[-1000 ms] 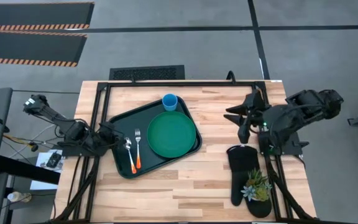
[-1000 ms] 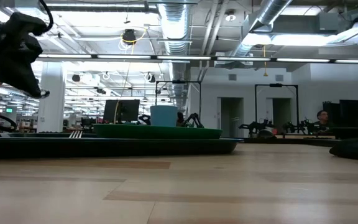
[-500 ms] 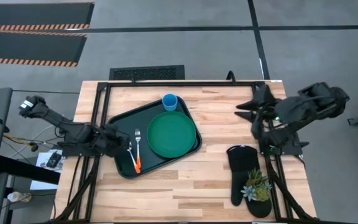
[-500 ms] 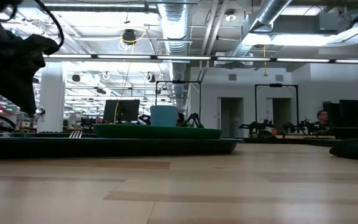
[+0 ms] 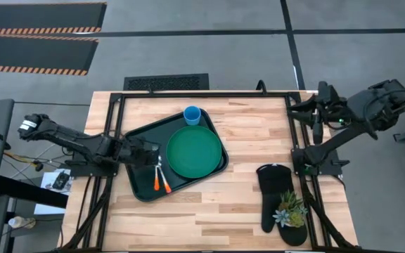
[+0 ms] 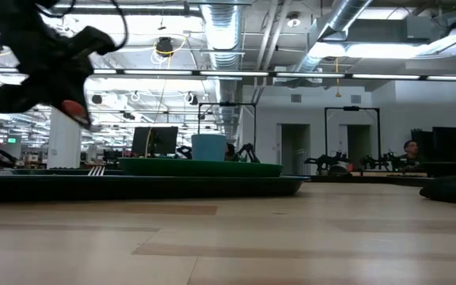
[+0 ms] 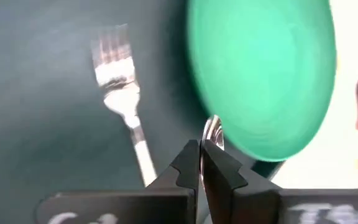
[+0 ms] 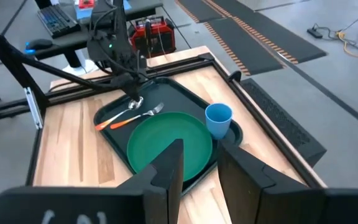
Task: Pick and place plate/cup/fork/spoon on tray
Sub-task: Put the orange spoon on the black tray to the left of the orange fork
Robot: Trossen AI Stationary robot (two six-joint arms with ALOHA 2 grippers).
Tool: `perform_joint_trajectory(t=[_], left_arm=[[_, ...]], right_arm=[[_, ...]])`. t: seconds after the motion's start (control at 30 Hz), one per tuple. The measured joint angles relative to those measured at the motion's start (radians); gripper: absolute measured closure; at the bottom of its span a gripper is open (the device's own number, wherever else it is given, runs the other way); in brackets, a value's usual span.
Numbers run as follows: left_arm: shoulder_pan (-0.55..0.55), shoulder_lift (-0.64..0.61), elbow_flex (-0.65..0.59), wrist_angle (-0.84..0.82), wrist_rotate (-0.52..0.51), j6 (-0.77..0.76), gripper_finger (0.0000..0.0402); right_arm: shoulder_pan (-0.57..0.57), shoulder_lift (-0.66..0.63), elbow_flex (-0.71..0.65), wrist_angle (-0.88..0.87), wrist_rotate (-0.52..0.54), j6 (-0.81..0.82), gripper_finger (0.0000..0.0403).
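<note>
Left pincer (image 5: 155, 153) over the tray (image 5: 138, 184), closed on the spoon (image 7: 212, 132).
The spoon hangs beside the fork (image 7: 123, 118), against the green plate's (image 5: 194, 151) rim; right pincer (image 8: 194, 163) parked, open.

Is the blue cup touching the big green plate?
Cannot tell. In the high view the cup sits right at the plate's far edge with no clear gap, and in the right wrist view they overlap, so neither shows contact plainly.

Bright overhead light; blurred left wrist view.
</note>
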Motion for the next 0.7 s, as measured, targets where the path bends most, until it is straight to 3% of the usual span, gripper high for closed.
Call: perform_joint_trajectory(t=[0.27,0.7], left_arm=[[0.152,-0.035,0.0,0.08,0.155,0.292,0.0401],[0.195,-0.322,-0.002,-0.195,0.105,0.406,0.0401]], right_arm=[[-0.004,-0.023,0.0,-0.003,0.0,-0.021,0.0282],[-0.004,-0.022,-0.026,-0.004,0.003,-0.022,0.0282]])
